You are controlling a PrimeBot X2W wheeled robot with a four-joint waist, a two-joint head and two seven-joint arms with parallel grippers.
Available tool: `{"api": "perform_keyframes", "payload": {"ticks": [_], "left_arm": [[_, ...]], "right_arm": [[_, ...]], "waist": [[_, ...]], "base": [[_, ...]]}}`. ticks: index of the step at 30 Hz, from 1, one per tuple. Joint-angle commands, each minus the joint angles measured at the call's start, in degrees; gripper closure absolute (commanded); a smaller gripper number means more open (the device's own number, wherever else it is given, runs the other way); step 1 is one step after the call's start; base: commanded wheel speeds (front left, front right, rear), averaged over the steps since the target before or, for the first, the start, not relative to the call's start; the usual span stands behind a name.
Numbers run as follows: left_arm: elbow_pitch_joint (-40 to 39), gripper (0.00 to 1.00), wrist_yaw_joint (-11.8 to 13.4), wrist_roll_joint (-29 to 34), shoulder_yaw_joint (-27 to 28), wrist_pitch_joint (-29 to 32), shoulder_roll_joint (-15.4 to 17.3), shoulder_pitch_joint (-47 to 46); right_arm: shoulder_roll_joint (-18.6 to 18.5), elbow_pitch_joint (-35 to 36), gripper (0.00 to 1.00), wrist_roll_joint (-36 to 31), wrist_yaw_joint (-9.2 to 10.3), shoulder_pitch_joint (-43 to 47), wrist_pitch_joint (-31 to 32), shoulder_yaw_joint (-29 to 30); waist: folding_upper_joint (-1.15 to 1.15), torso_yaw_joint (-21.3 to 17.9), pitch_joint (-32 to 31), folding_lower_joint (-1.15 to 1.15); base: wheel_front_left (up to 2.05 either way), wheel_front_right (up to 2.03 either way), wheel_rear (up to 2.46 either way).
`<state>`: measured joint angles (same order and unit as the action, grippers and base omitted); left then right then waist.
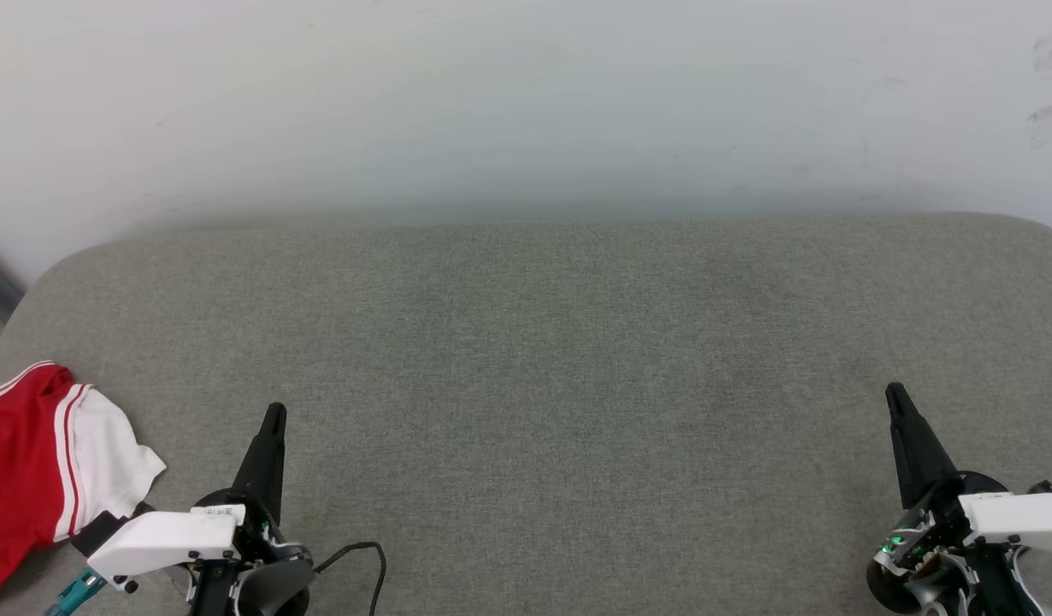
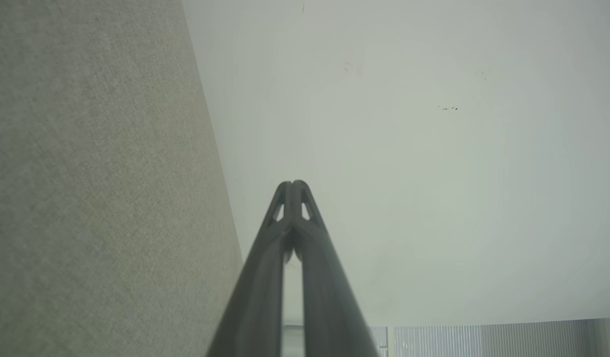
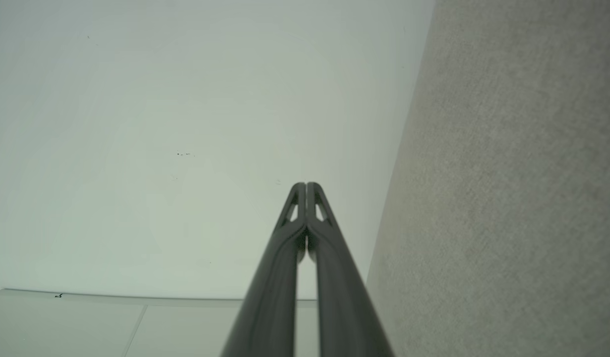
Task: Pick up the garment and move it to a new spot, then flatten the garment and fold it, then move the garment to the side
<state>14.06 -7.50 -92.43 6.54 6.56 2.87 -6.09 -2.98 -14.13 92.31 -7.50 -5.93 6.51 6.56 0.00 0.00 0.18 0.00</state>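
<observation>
Head view: garment (image 1: 21, 462) at left edge; left tool (image 1: 274, 413), right tool (image 1: 894, 393) both pressed together, empty

Grey woven-cloth surface (image 1: 577, 342) with rounded far corners, against a pale wall (image 1: 526, 103) with faint scuffs (image 1: 1049, 109)

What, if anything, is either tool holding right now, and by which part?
Nothing is held: the left tool and right tool are both shut on nothing, and the garment lies unheld at the left edge of the grey surface.
</observation>
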Motion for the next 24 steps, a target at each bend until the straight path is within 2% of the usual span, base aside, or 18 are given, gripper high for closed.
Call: {"api": "perform_keyframes", "payload": {"ticks": [1, 14, 15, 24], "left_arm": [[0.0, 1.0, -0.17, 0.01, 0.14, 0.11, -0.1, -0.32], [0.0, 1.0, -0.17, 0.01, 0.14, 0.1, -0.1, -0.32], [0.0, 0.0, 0.0, 0.01, 0.0, 0.0, 0.0, 0.0], [-0.01, 0.0, 0.02, -0.08, -2.45, -1.83, -0.06, -0.06]], "right_arm": [[0.25, -0.04, 1.0, 0.18, 0.02, -0.67, -0.04, -0.03], [0.25, -0.04, 1.0, 0.18, 0.02, -0.67, -0.04, -0.03], [0.0, 0.0, 0.0, 0.0, 0.0, 0.0, 0.0, 0.0], [0.03, 0.69, 0.0, 0.01, 0.01, 0.6, -1.55, -0.72]], "waist": [[0.0, 0.0, 0.0, 0.0], [0.0, 0.0, 0.0, 0.0], [0.0, 0.0, 0.0, 0.0], [0.0, -0.01, 0.08, 0.0]], "base": [[0.0, 0.0, 0.0], [0.0, 0.0, 0.0], [0.0, 0.0, 0.0], [0.0, 0.0, 0.0]]}}
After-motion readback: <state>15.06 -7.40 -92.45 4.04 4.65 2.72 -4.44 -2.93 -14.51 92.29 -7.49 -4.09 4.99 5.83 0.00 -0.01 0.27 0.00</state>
